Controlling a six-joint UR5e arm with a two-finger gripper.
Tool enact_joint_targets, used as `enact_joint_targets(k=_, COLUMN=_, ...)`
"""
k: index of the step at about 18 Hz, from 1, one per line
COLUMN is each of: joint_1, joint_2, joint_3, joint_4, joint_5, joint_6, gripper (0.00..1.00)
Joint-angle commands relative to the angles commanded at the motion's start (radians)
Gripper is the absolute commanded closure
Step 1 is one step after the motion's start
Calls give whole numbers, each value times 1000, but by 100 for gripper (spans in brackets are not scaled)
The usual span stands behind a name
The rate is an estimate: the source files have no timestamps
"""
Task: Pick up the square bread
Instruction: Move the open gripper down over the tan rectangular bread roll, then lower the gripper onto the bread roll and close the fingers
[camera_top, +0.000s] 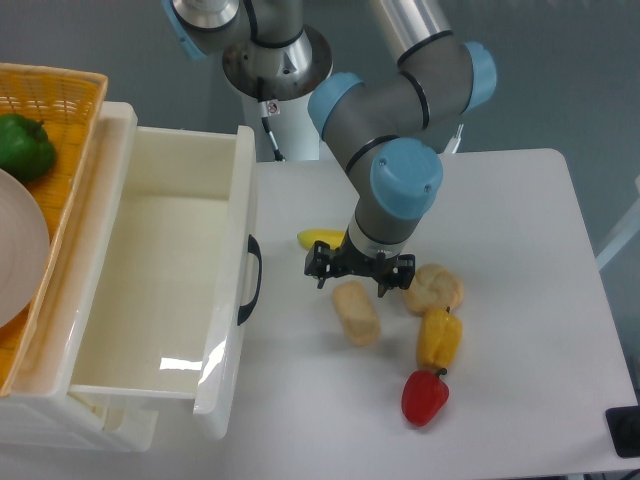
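Observation:
The square bread (357, 313) is a pale beige oblong loaf lying on the white table, a little right of the drawer handle. My gripper (352, 279) hangs open well above the loaf's far end, nothing held. The rounder tan bun (434, 288) sits just right of the gripper.
A yellow pepper (439, 338) and a red pepper (424, 397) lie right of the loaf. A yellow banana-like piece (320, 239) shows behind the gripper. An open white drawer (150, 270) stands at left, with a basket (60, 90) holding a green pepper (24, 146).

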Motion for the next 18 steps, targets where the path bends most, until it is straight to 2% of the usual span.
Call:
enact_joint_targets(k=13, joint_1=-5, joint_2=-66, joint_3=2, joint_4=8, joint_5=9, joint_6=-5, gripper=0)
enact_joint_targets(k=18, joint_1=-5, joint_2=-85, joint_3=3, joint_4=31, joint_5=43, joint_6=-6, gripper=0)
